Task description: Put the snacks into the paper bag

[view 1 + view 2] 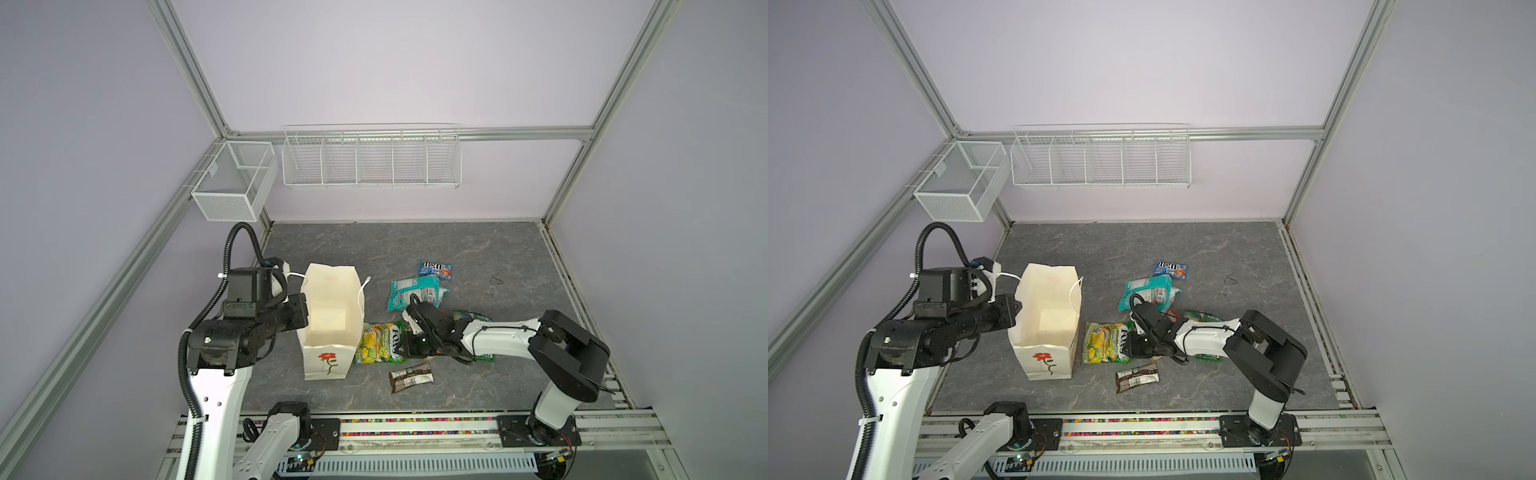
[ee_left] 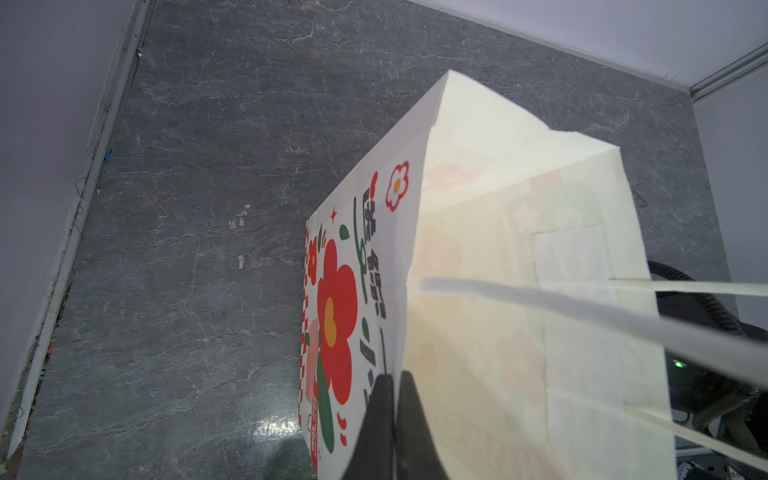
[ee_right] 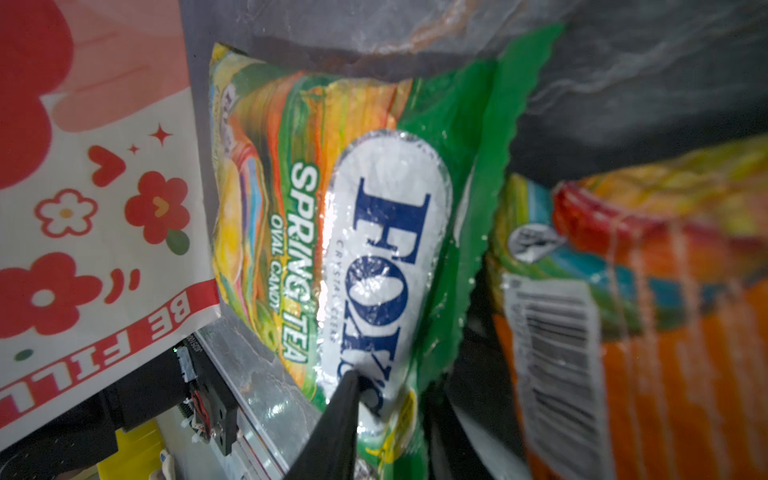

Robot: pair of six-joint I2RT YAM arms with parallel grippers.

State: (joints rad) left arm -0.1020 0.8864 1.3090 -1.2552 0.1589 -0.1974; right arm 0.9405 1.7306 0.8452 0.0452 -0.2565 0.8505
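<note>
A grey marble-patterned worktop (image 1: 478, 249) carries everything. On the back wall above it hangs a long white wire rack with dividers (image 1: 372, 166) and, on the left wall, a white mesh basket (image 1: 232, 183).

A tall white paper bag with cord handles and a red flower on its front (image 1: 328, 361) stands upright and open on the left half of the worktop. The left hand (image 2: 395, 382) is closed tight, pinching the rim of the bag's left wall between its black fingertips.

All the snacks lie on the worktop to the right of the bag. A crinkly yellow-green FOX'S candy bag (image 1: 376, 343) lies just beside the bag's right wall. The right hand (image 3: 395, 399) is low over its far end, jaws drawn close together around the green crimped edge, while the packet lies flat.

A crinkly teal bag (image 1: 415, 291) lies behind the right hand. A green bag (image 1: 482, 357) is largely hidden under the right arm. An orange bag with a barcode label (image 3: 665, 311) lies just beside the FOX'S packet in the right wrist view.

A small dark-brown bar (image 1: 411, 377) lies nearest the front edge. A small blue M&M's pack (image 1: 435, 269) lies furthest back, just behind the teal bag.
</note>
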